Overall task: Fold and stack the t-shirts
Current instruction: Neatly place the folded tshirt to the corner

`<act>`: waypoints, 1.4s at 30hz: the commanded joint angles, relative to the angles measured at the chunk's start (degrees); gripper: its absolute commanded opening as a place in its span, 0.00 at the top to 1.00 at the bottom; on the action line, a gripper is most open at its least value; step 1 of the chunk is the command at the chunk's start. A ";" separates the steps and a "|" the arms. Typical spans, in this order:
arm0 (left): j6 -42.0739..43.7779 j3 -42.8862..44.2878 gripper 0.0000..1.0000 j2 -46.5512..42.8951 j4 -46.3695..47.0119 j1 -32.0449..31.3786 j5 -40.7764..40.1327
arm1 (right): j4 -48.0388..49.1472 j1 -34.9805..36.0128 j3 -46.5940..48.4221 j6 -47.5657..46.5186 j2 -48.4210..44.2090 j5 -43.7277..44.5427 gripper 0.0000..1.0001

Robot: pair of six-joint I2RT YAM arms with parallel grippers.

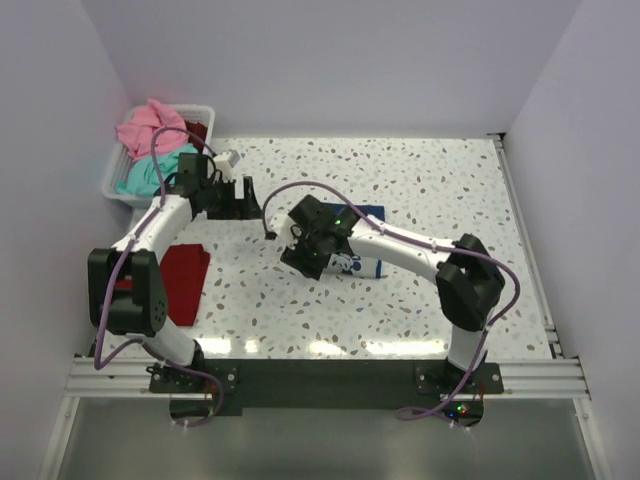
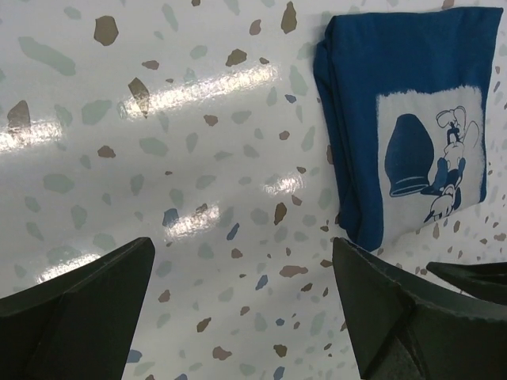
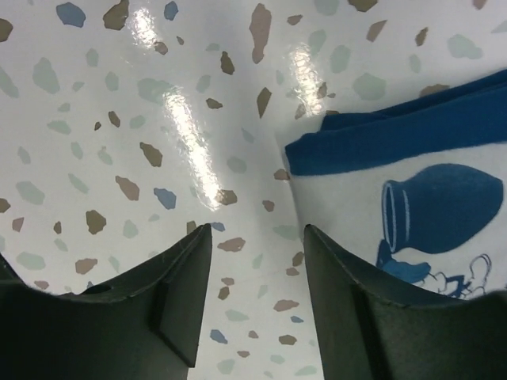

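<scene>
The folded navy t-shirt (image 3: 396, 146) lies flat on the speckled table (image 3: 119, 119). In the right wrist view its corner runs under the right-hand finger of the right gripper (image 3: 257, 237), and no cloth sits between the half-parted fingers, which hold nothing. The left gripper (image 2: 242, 245) stands wide open and empty, with the shirt ahead of it, off to one side.

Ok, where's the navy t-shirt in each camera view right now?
Top external: navy t-shirt at the centre of the table, mostly hidden under the right arm.
Left wrist: upper right corner, folded.
Right wrist: right side, middle to bottom.
Shared landmark: its white printed picture, visible in all three.
</scene>
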 commanded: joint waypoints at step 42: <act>-50.95 -27.61 0.00 13.26 66.88 -9.33 18.08 | 7.90 -9.85 -5.39 -6.05 -2.24 -10.63 1.00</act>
